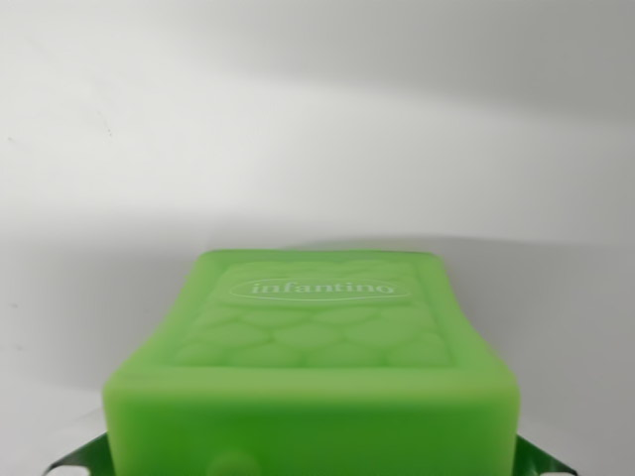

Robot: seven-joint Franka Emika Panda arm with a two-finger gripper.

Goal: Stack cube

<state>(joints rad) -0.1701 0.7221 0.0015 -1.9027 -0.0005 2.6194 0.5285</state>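
Observation:
A soft green cube point(317, 372) fills the lower middle of the wrist view, very close to the camera. Its upper face has a pebbled relief and an oval with the word "infantino". Only two dark, green-tinted slivers of my gripper point(308, 461) show, one finger at the bottom left corner point(71, 458) and one at the bottom right point(541, 458). They press against the cube's two sides, so the gripper is shut on it. The cube's underside and whatever lies beneath it are hidden. No other cube is in view.
A plain white surface point(317, 129) stretches behind and around the cube, with a soft grey shadow across the top of the view.

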